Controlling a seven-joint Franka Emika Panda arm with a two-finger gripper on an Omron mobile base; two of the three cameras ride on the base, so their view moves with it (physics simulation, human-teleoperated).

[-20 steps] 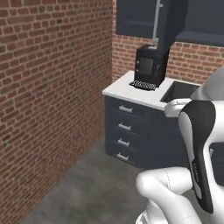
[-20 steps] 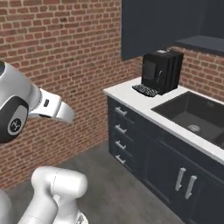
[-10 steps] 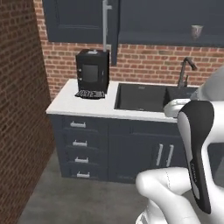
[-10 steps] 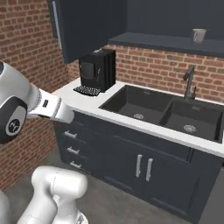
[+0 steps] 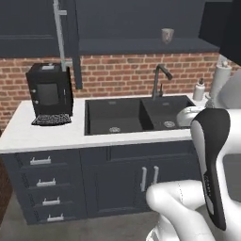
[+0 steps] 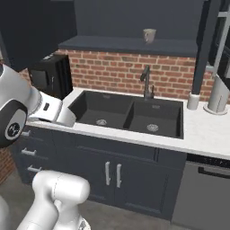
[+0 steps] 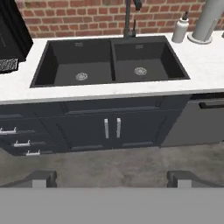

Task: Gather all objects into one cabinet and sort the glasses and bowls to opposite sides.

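A beige speckled mug, one of the glasses, stands alone on the dark shelf of the open wall cabinet above the sink. One cabinet door with a long silver bar handle hangs open on the left, and another door is open on the right. The bowls are out of view. In the hand view my gripper is open, its fingertips wide apart with nothing between them. It hangs well back from the counter and points at the base cabinets under the sink.
A black double sink with a faucet is set in the white counter. A black coffee machine stands at the left. A soap dispenser and a grey paper-towel holder stand at the right.
The whole picture has shifted: the base has swung from the brick-wall corner to face the sink. The mug on the shelf has come into view. The gripper stays open.
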